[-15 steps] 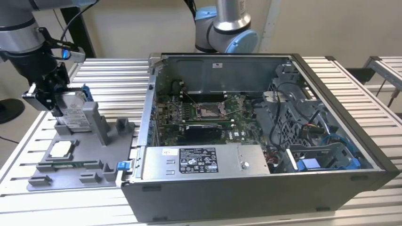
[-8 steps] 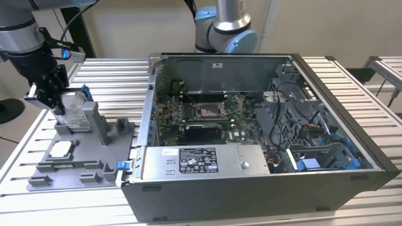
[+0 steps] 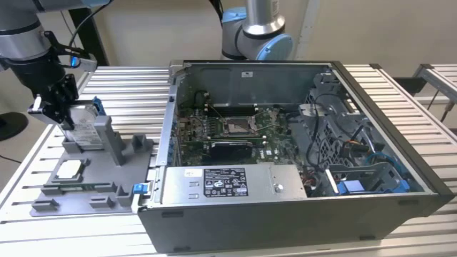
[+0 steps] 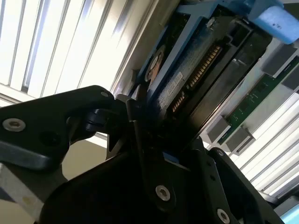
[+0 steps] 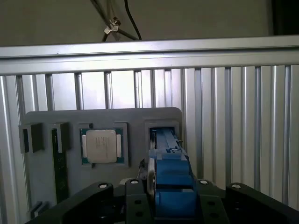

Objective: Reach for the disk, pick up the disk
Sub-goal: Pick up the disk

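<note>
Exterior view, left of frame: the disk (image 3: 87, 131) stands on edge in the grey fixture (image 3: 107, 176), with my gripper (image 3: 69, 122) pinching its upper end. I judge it stiff, weighty and slippery; the blue-bracketed edges offer surer hold.

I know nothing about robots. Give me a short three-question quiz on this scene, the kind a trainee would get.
1. True or false: the disk lies flat inside the computer case.
2. Fill in: the square silver chip sits in a pocket of the grey ____.
3. Which is the tool nearest to? A. the chip B. the disk C. the case
Key: 1. False, it stands on edge in the grey tray, outside the case. 2. tray. 3. B.
</note>
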